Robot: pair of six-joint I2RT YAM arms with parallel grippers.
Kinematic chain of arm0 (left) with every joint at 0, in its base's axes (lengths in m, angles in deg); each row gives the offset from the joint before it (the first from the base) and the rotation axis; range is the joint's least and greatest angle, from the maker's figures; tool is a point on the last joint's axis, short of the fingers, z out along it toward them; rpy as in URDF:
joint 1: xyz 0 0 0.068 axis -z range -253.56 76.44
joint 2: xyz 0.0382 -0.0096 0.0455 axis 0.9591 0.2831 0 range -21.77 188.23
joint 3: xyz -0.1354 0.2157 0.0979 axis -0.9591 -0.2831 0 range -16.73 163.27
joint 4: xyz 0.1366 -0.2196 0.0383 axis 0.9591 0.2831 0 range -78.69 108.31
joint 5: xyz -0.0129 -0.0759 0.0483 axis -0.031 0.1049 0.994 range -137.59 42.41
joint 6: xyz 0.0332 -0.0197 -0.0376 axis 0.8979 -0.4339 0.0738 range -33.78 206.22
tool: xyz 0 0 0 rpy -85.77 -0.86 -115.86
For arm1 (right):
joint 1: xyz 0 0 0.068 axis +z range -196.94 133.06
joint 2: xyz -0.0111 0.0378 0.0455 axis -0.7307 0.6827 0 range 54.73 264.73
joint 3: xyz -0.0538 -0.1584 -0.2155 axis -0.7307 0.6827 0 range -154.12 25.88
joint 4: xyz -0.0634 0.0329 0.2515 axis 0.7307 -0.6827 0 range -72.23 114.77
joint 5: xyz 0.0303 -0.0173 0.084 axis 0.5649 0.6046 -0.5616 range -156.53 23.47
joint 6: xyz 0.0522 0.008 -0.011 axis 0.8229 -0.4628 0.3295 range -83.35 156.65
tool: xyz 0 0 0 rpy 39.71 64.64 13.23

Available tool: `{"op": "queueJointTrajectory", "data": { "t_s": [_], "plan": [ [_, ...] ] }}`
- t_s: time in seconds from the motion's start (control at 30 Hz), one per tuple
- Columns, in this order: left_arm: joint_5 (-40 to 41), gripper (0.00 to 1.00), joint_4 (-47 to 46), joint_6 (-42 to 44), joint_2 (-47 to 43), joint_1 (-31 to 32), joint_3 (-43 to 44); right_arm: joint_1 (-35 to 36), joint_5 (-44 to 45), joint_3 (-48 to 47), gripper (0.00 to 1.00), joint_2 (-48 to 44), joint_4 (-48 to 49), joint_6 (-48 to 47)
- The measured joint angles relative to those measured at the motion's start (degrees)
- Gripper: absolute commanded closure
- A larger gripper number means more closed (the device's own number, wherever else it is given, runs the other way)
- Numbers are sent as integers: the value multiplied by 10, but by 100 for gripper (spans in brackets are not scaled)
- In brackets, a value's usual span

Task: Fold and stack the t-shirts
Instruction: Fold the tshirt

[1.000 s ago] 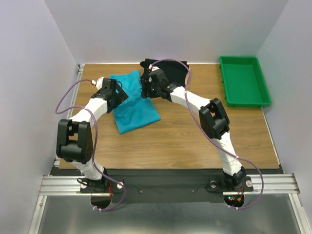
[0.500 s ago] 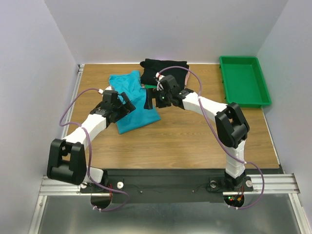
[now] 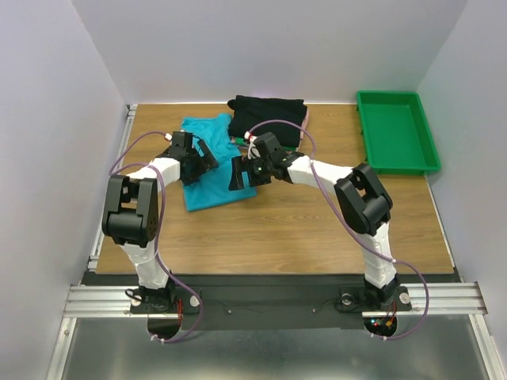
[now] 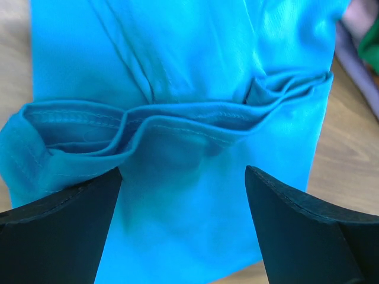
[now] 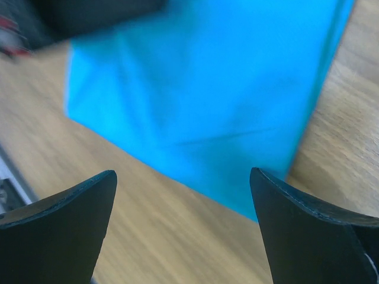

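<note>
Since half a second ago: left gripper (image 3: 203, 158) has moved slightly toward 3 o'clock, still over the upper part of the teal t-shirt (image 3: 207, 191). Its elbow is now drawn in and standing tall. Right gripper (image 3: 240, 174) has slid toward 6 o'clock, to the shirt's right edge.

Left wrist view: fingers (image 4: 65, 231) spread wide, nothing pinched between them. The gap sits over teal cloth. Just beyond the tips, toward 12 o'clock, a bunched ridge of hem (image 4: 177, 115) runs across the shirt from 9 to 3 o'clock. Cannot tell if the tips touch the cloth.

Right wrist view (blurred): fingers (image 5: 314, 231) also wide apart and holding nothing. Between them are the shirt's near corner and bare wood of the table (image 5: 148, 236).

Top view: the teal shirt lies flat at about 10 o'clock from table centre, rumpled at its far end, both grippers over it. The folded black t-shirt (image 3: 265, 111) sits at 12 o'clock against the far edge, just beside the teal shirt's far right corner. Slivers of green cloth (image 3: 237, 141) and pink cloth (image 3: 306, 119) show under the black one. A green tray (image 3: 396, 162) is at 2 o'clock, well apart from the shirts.
</note>
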Motion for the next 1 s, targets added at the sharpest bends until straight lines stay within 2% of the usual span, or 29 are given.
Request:
{"op": "queueJointTrajectory", "data": {
  "t_s": [0.13,0.57,0.63,0.87,1.0],
  "plan": [
    [-10,2,-1,4,10,-21,13,-1,-3,-1,0,41,11,-2],
    [-18,2,8,5,-18,-52,-18,0,-4,28,0,31,49,-2],
    [-18,2,14,4,-49,-54,-43,0,-4,35,0,26,50,-2],
    [25,2,54,-32,-255,-55,-150,0,-3,35,0,18,37,-8],
    [43,4,61,-47,-296,-55,-200,0,13,54,0,-14,22,-13]
  ]
}}
